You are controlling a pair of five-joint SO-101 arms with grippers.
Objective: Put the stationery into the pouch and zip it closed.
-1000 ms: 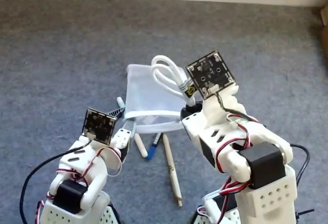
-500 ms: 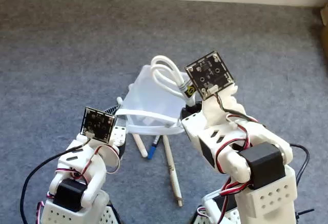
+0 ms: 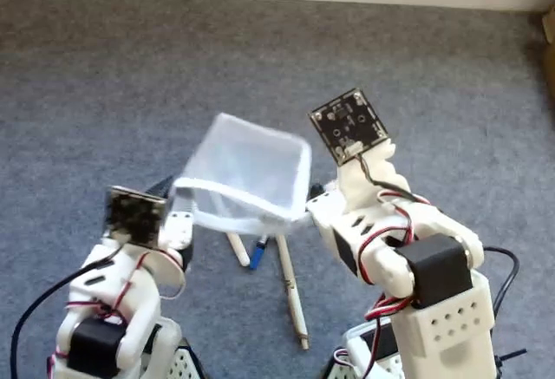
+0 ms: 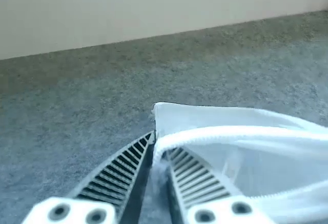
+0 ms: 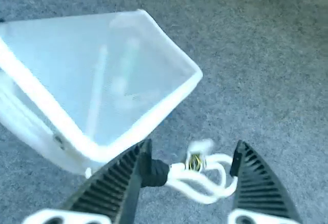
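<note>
**Pouch held up by one corner, pens on the carpet**

Left gripper was clamped shut on a corner of the pouch, right at the end of the zip band. That held the pouch up off the carpet with its mouth facing the arms. Right gripper had its jaws wide apart and gripped nothing. A coiled white cable sat between them in the right wrist view; I couldn't tell if it touched a jaw or lay on the carpet below.

Three pens lay on the carpet below the mouth: white pen, blue-tipped pen, long beige pen. Faint pen shapes showed through the mesh in the right wrist view; I couldn't tell if they were inside or underneath.

My read of the step: left holds the mouth open, right loads.
- Grip stays at the zip end, mouth tilted up so nothing slides back out
- One pen at a time, pinched near the middle, fed tip-first along the pouch's long side
- The beige pen probably only fits lengthwise

In the way:
- The pouch overhung the top ends of the white and blue pens, so a straight-down reach looked blocked
- White and blue pens lay close together, so there was a risk of pinching both
- The cable at the right jaws could snag
- Limp mesh held at one corner could let the mouth sag shut
</note>
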